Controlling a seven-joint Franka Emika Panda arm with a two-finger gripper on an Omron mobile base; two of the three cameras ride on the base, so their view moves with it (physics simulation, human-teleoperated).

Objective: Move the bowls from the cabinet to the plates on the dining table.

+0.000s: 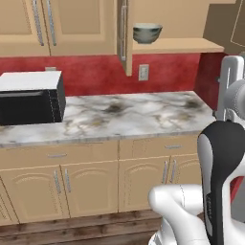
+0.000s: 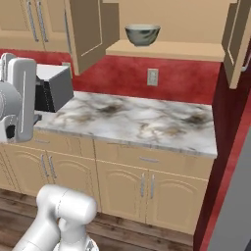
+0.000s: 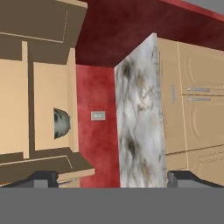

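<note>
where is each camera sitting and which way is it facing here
Left base view: behind the arm's left, facing the counter and open cabinet; white arm at lower right.
Right base view: behind its right, same counter; arm at left.
Hand view: on the hand, rolled sideways toward the cabinet; open gripper fingertips at bottom.
All three share the grey-green bowl on the shelf and the wall outlet.

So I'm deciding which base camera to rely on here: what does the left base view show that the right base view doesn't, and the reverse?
Left base view alone: the whole black microwave with its white top, clear of the arm. Right base view more clearly: the cabinet's right door swung open, and the counter's right end against the red side wall. Both share the grey-green bowl on the open cabinet shelf, the wall outlet and the marble counter.
</note>
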